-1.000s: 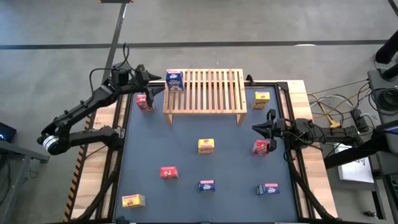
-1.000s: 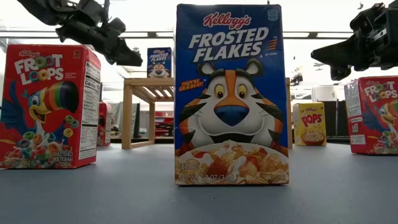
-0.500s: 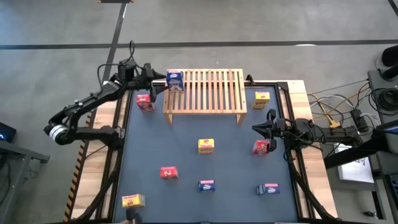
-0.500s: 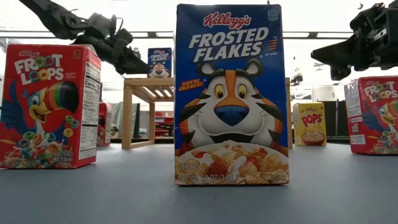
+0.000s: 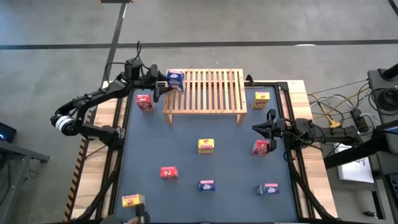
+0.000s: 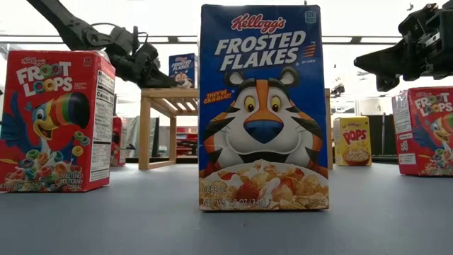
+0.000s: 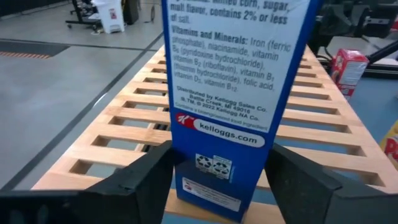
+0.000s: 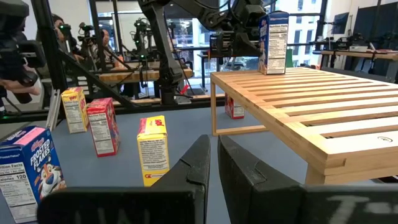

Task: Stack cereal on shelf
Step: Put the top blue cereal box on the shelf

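A blue cereal box (image 5: pixel 175 79) stands upright on the far left corner of the wooden slatted shelf (image 5: pixel 208 93). My left gripper (image 5: pixel 160 83) has come level at it from the table's left. In the left wrist view its open fingers (image 7: pixel 146 177) stand on either side of the box's lower part (image 7: pixel 217 162). My right gripper (image 5: pixel 255 129) hovers shut near the table's right edge, just beyond a red box (image 5: pixel 261 147). Several more cereal boxes stand on the dark table top. My left gripper has one finger close beside each broad face of the blue box's lower part (image 7: pixel 186 158), coming level from the table's left. Whether either finger touches the box cannot be told. The box stands upright on the shelf's slats.
A red box (image 5: pixel 144 102) stands left of the shelf and a yellow one (image 5: pixel 262 98) right of it. Nearer are a yellow box (image 5: pixel 206 145), a red box (image 5: pixel 168 172), two blue boxes (image 5: pixel 206 185) (image 5: pixel 268 188) and a yellow box (image 5: pixel 133 200). Most slats are bare.
My left gripper has moved toward the table's right, up to the blue box on the shelf, and has sunk a little; its fingers now flank the box. The box has turned a little on the shelf.
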